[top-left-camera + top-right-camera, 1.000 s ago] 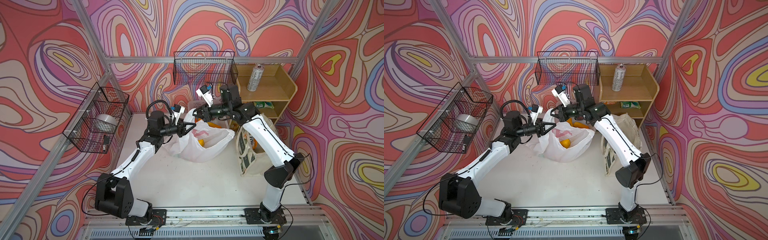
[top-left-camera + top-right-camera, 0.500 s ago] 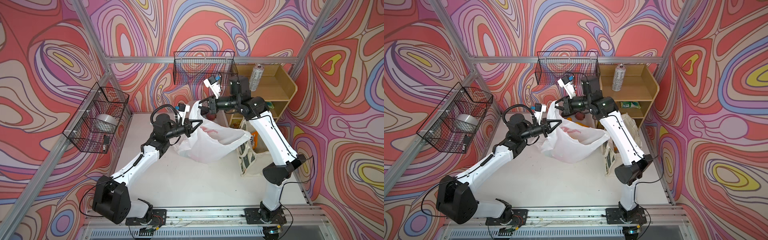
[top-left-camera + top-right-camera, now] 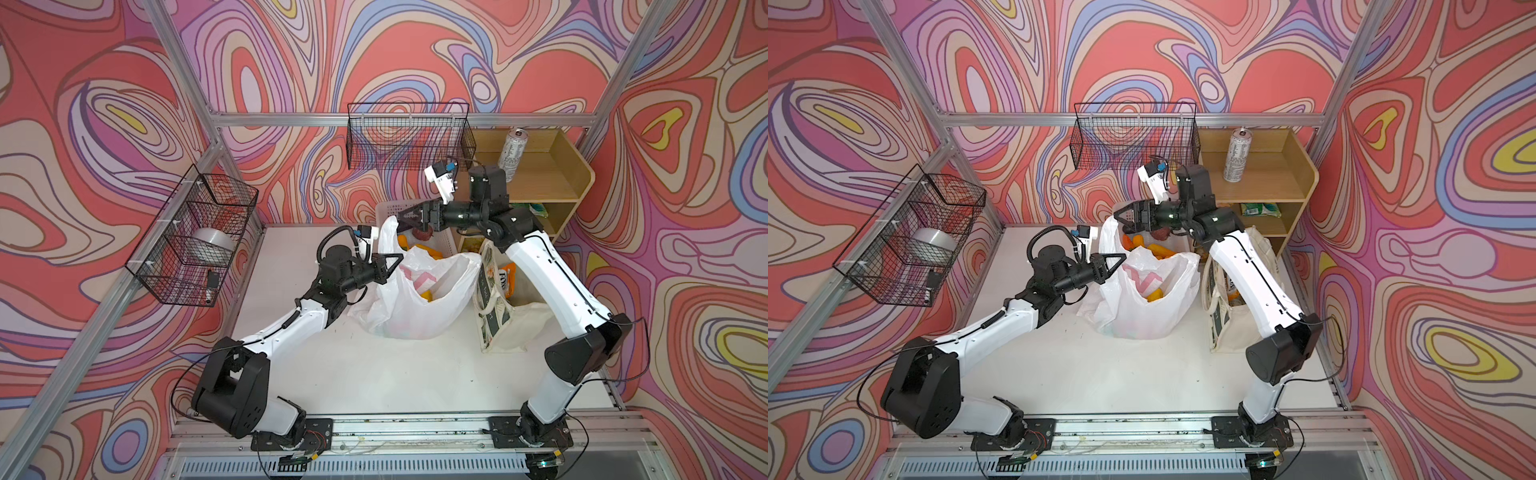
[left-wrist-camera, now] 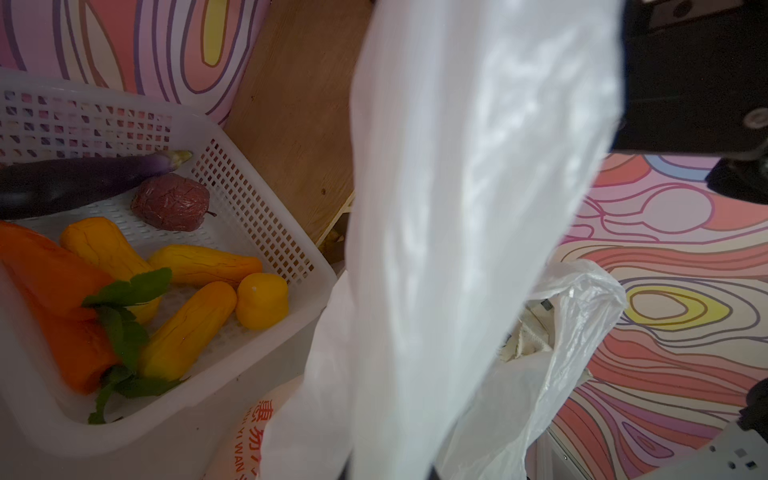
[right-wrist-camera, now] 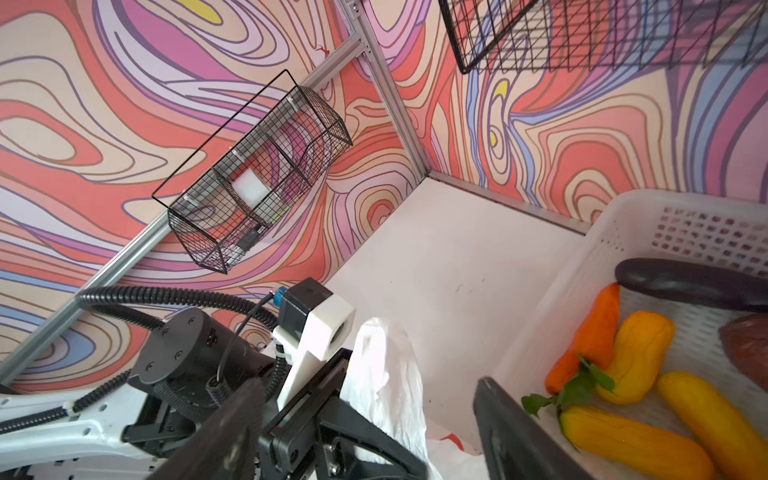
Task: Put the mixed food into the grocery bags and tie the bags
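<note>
On the table (image 3: 374, 374), the white plastic bag (image 3: 419, 307) is seen standing open, one handle pinched upward by the closed left gripper (image 3: 395, 261). Just above that handle, the right gripper (image 3: 409, 217) is held with its jaws spread wide. Behind the bag, a carrot (image 4: 50, 282), an eggplant (image 4: 83, 178) and yellow pieces (image 4: 187, 328) are seen in the white basket (image 4: 257, 208). The canvas tote (image 3: 498, 328) is stood just beside the bag; a silver can (image 3: 514, 153) is seen on the shelf (image 3: 552, 183).
</note>
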`<action>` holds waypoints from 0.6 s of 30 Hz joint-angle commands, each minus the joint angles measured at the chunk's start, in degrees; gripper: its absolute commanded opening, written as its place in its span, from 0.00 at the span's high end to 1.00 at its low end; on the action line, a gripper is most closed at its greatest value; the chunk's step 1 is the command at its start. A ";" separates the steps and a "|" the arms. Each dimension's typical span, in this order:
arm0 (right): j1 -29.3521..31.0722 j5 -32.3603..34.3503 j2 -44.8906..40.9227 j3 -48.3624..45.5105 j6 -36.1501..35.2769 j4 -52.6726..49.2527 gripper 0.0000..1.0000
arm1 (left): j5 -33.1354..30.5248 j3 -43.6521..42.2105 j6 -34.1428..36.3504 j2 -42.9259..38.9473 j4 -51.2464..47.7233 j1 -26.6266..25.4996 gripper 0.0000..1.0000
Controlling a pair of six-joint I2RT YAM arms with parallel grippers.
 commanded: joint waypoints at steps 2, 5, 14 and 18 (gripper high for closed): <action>0.29 0.68 -0.33 -1.03 3.05 7.45 0.14 | 0.05 0.27 -0.26 -0.11 1.64 -0.20 1.00; 0.71 -0.86 1.09 -1.16 5.40 10.04 0.13 | 0.23 0.18 -0.48 -0.10 1.66 -0.25 1.00; 4.14 -1.31 7.83 -0.61 6.71 11.32 0.16 | 0.57 0.31 0.28 -0.70 0.80 -0.19 1.00; 4.35 -2.39 8.69 -1.48 7.41 12.47 0.58 | 0.57 0.59 2.16 -1.24 -0.74 -0.17 1.00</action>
